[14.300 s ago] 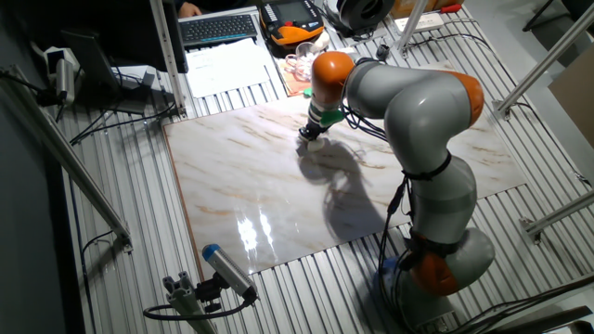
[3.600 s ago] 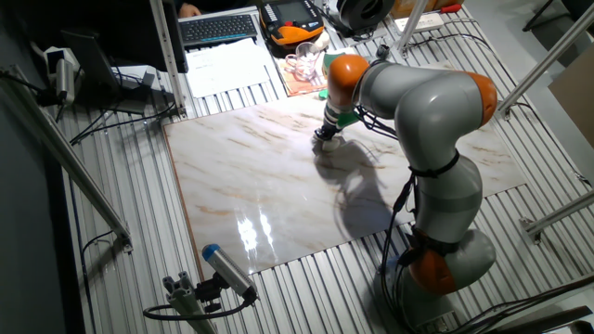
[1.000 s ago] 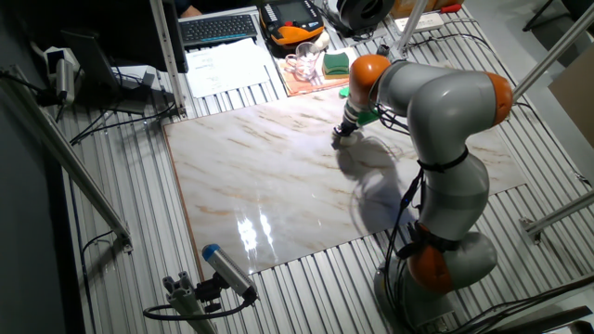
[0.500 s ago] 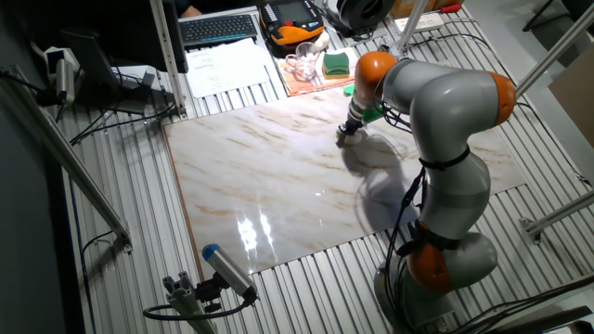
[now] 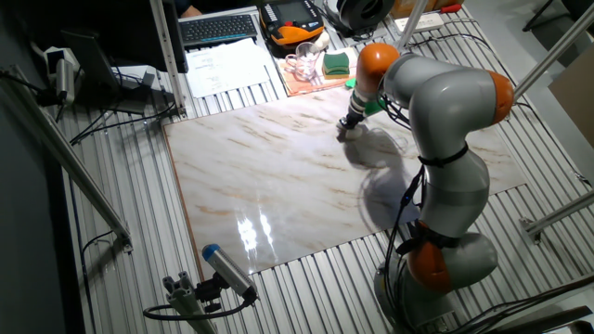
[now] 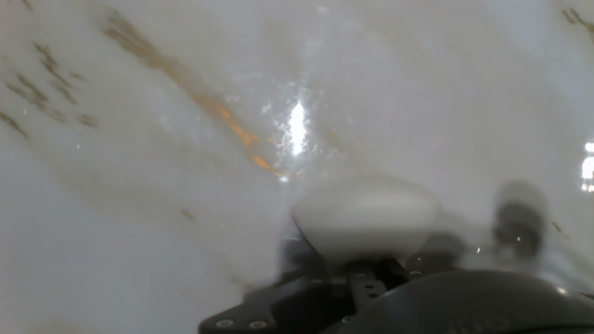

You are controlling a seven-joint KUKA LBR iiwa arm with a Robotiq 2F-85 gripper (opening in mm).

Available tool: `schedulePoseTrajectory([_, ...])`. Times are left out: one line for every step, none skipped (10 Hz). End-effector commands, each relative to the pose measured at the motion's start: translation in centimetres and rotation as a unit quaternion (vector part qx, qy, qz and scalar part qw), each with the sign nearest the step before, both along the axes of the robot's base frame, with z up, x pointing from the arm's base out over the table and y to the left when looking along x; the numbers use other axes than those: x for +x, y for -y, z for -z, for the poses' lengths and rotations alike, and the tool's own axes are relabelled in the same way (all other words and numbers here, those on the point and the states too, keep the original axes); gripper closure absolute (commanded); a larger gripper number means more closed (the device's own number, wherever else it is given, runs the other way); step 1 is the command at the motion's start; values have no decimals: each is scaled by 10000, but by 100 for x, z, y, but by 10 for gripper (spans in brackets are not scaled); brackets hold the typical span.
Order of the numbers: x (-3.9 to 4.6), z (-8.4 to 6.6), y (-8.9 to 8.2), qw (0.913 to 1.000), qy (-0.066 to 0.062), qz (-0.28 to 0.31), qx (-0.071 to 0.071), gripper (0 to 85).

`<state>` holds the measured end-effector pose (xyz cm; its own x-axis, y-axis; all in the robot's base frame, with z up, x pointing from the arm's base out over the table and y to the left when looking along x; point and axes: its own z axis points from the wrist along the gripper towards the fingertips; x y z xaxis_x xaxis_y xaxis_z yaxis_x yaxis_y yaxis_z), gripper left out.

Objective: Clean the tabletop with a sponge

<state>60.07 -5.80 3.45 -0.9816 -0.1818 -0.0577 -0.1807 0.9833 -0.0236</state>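
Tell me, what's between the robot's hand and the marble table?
The sponge, a cream-white lump at the gripper on the tabletop. The hand view shows it.

I see the tabletop, a glossy white-beige marble slab with faint brown veins and a thin brown edge, lying flat across mid-frame. The sponge, a small cream-white block, blurred, presses against it near the slab's upper right.

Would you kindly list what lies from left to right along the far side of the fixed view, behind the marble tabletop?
Keyboard → sheet of paper → orange-and-black device → clear glass → green-and-yellow sponge, all behind the tabletop.
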Motion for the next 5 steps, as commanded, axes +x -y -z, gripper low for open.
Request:
schedulePoseTrajectory([8, -21, 23, 10000, 8, -22, -20, 850])
schedulePoseTrajectory([24, -50, 50, 10000, 7, -44, -44, 850])
schedulePoseTrajectory([38, -64, 42, 10000, 0, -50, -61, 850])
schedulePoseTrajectory([54, -47, 17, 10000, -30, -43, -74, 850])
schedulePoseTrajectory([64, -29, 18, 9999, -38, -64, -99, 850])
